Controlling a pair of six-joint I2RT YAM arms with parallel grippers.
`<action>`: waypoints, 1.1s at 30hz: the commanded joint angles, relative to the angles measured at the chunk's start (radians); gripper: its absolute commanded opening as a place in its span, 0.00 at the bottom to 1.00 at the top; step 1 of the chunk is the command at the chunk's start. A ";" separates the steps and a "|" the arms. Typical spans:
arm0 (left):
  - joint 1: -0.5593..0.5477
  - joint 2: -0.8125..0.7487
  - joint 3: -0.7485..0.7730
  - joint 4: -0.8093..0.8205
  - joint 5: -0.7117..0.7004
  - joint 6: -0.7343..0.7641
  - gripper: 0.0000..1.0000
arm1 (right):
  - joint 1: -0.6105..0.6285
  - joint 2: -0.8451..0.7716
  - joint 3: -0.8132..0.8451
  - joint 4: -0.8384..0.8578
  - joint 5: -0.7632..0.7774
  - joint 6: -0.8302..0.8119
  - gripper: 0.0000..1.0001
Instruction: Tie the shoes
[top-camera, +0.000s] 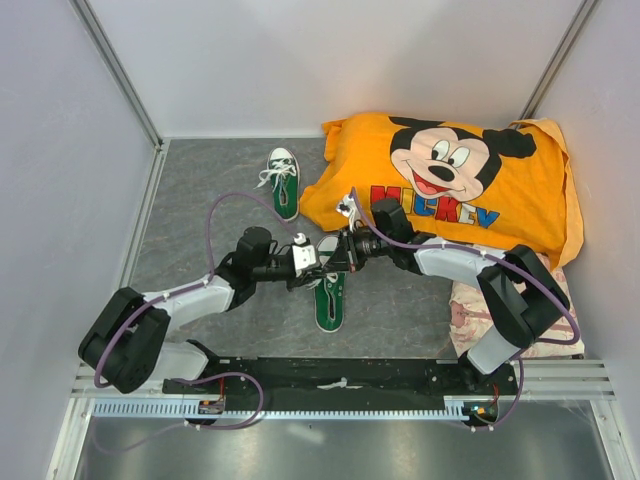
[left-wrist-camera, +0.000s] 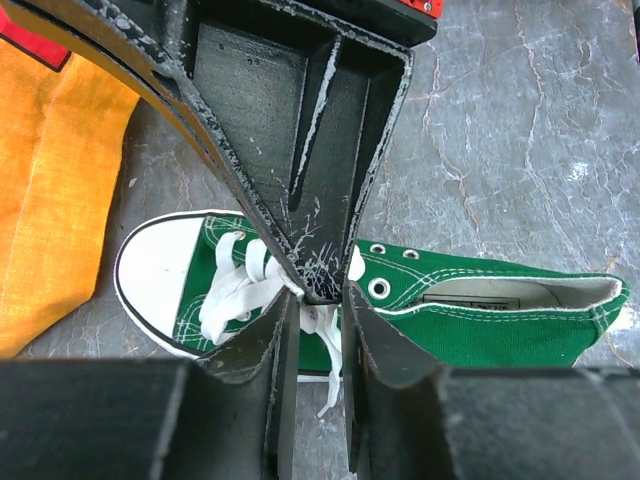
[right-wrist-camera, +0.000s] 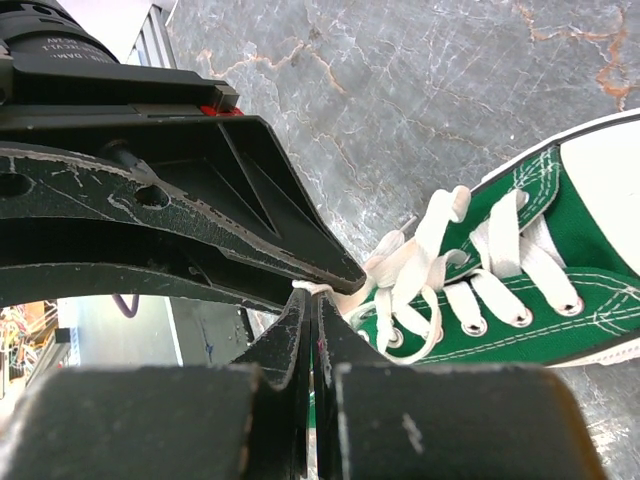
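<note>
Two green shoes with white toe caps lie on the grey table. The far shoe (top-camera: 284, 183) lies alone near the pillow. The near shoe (top-camera: 330, 298) (left-wrist-camera: 480, 320) (right-wrist-camera: 590, 250) lies under both grippers, its white laces (left-wrist-camera: 235, 290) (right-wrist-camera: 430, 250) loose over the tongue. My right gripper (top-camera: 346, 251) (right-wrist-camera: 312, 295) is shut, pinching a lace strand at its tips. My left gripper (top-camera: 322, 262) (left-wrist-camera: 320, 300) meets it tip to tip. Its jaws stand narrowly apart around a hanging lace end (left-wrist-camera: 335, 370) and the right gripper's tip.
An orange Mickey Mouse pillow (top-camera: 450, 180) (left-wrist-camera: 50, 200) lies at the back right, touching the far shoe's side. A pale patterned cloth (top-camera: 468, 312) sits under the right arm. White walls close in the table on three sides, and a black rail (top-camera: 340, 375) runs along the near edge.
</note>
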 joint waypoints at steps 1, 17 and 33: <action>-0.001 0.023 0.044 0.009 -0.025 -0.004 0.28 | -0.004 -0.041 -0.016 0.070 -0.040 0.024 0.00; -0.027 0.055 0.137 -0.172 -0.022 0.145 0.16 | -0.021 -0.042 -0.025 0.075 -0.048 0.030 0.00; -0.026 0.066 0.180 -0.332 0.002 0.344 0.02 | -0.079 -0.174 -0.008 -0.180 -0.065 -0.543 0.61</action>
